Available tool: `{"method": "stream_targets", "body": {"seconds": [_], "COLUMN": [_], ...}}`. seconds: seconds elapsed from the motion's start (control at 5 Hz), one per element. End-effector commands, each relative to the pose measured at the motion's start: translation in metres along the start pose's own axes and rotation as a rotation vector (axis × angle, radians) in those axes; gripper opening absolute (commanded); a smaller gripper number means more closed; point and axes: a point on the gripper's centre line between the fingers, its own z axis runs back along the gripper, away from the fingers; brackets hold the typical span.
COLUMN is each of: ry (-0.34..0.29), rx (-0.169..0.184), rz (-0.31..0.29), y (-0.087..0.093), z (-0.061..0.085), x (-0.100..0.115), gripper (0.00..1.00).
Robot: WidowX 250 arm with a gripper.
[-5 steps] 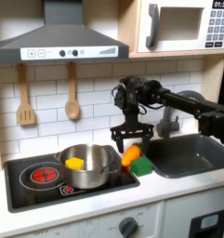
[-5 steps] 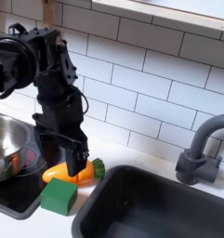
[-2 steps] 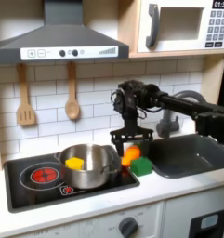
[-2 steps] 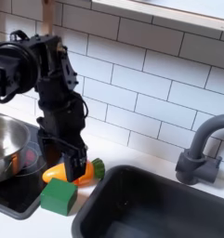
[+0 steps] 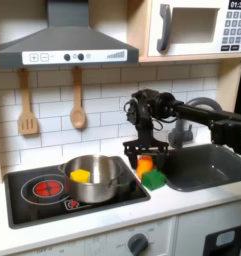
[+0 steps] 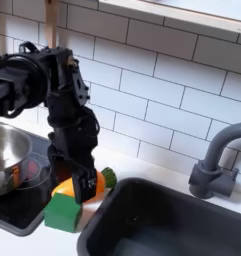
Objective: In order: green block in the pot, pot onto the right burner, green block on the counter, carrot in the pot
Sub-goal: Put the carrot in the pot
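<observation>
The gripper (image 6: 76, 187) hangs low over the right edge of the cooktop (image 5: 37, 199), its fingers (image 6: 60, 167) pointing down and set on either side of the carrot (image 6: 92, 185), which lies on its side with its green stub end toward the sink (image 6: 162, 225) in the second exterior view. The jaws stand spread around the carrot's orange body; whether they already press on it cannot be told from either exterior view. In the first exterior view the gripper (image 5: 144, 158) appears just right of the pot (image 5: 96, 176), with the carrot (image 5: 144, 163) showing orange between its fingers. The green block (image 6: 63, 212) sits on the pale surface (image 6: 37, 240) just in front of the carrot, touching or nearly touching it, and beside the sink's rim; the first exterior view shows this block (image 5: 153, 180) between the cooktop and the sink (image 5: 207, 165). The pot stands partly over the right burner and holds a yellow chunk (image 5: 81, 176). The left burner (image 5: 44, 187) shows its red rings uncovered. A grey faucet (image 6: 214, 160) rises behind the sink.
</observation>
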Motion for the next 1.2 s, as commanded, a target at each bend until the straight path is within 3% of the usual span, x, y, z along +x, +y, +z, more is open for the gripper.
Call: {"method": "stream_targets", "body": {"seconds": [0.0,0.2,0.4,0.6,0.8,1.0], "ry": [-0.001,-0.009,0.010,0.015,0.007,0.003], "rx": [0.007,0.009,-0.015,-0.014,-0.014,-0.004], "rz": [-0.019,-0.004,0.007,0.022,0.037,0.049], "y": [0.002,0.002,-0.001,-0.002,-0.003,-0.001], "z": [-0.003,-0.004,-0.014,-0.012,-0.012,-0.012], "x": [0.002,0.006,0.007,0.008,0.012,0.011], "gripper": [1.00,1.00,1.00,1.00,0.91,0.00]}}
